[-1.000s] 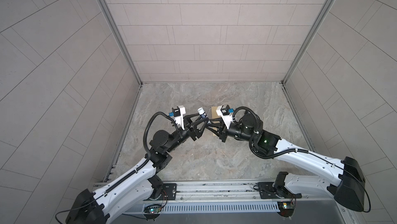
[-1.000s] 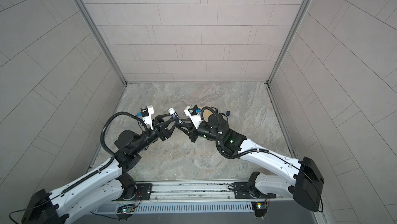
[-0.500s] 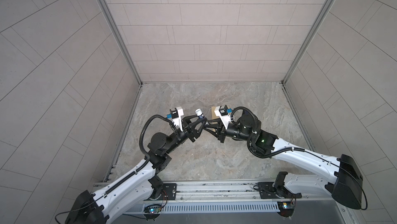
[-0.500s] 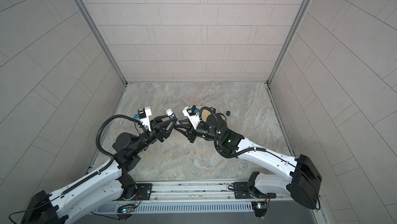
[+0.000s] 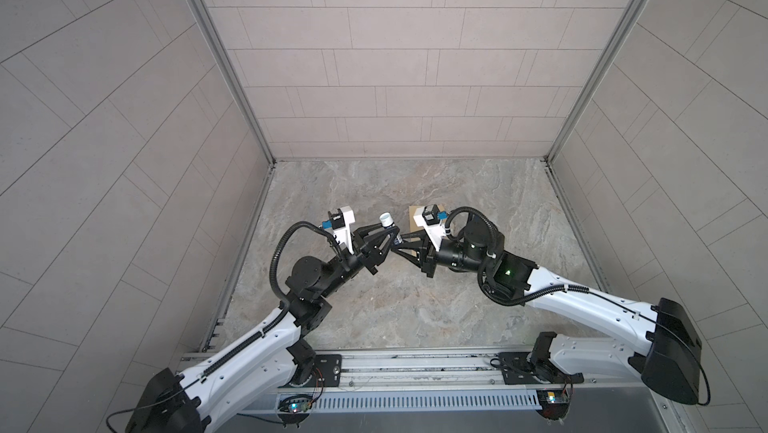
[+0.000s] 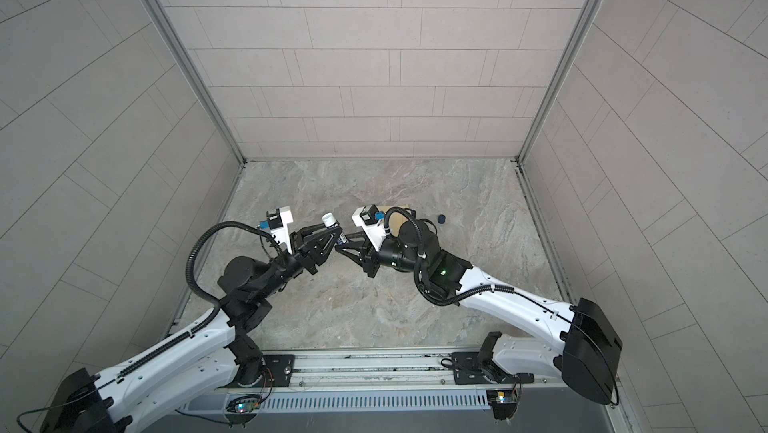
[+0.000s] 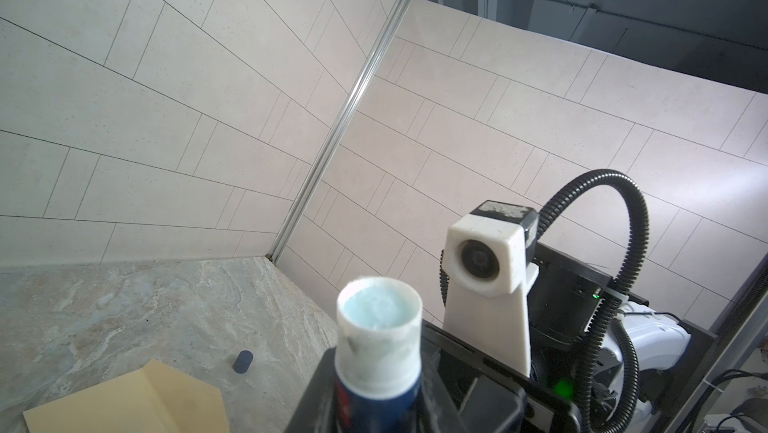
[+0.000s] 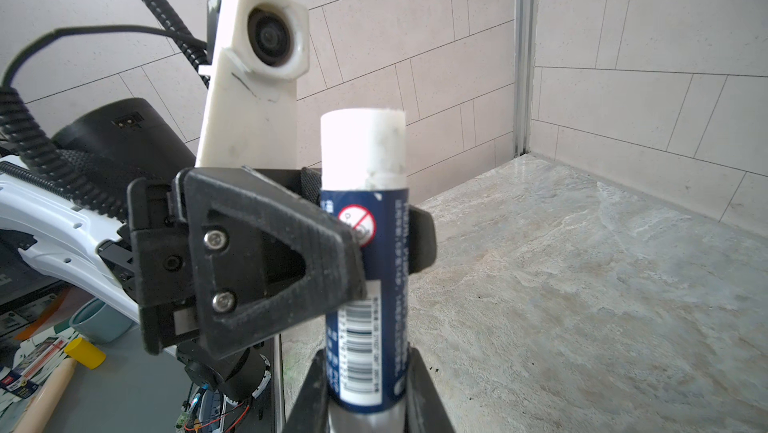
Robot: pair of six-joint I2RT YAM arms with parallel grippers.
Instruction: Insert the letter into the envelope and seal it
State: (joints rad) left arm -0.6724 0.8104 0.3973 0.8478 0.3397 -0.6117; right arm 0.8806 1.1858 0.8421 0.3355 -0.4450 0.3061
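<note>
A blue glue stick (image 8: 365,244) with its white, uncapped tip (image 7: 378,318) up is held in the air between both arms, over the table's middle (image 5: 387,223). My right gripper (image 8: 365,402) is shut on its lower end. My left gripper (image 7: 376,410) is shut round the tube higher up, its fingers (image 8: 328,244) pressing both sides. In both top views the two grippers (image 5: 392,240) (image 6: 343,244) meet nose to nose. The yellow-tan envelope (image 7: 124,402) lies flat on the table behind them, largely hidden by the right wrist (image 5: 414,219). The letter is out of view.
A small dark blue cap (image 6: 441,218) (image 7: 242,362) lies on the marble table right of the envelope. Tiled walls (image 5: 374,78) close the table on three sides. The arms' metal rail (image 5: 415,362) runs along the front edge.
My left gripper's jaws have narrowed onto the glue stick. The right gripper has kept its grip, and both arms have barely shifted.
</note>
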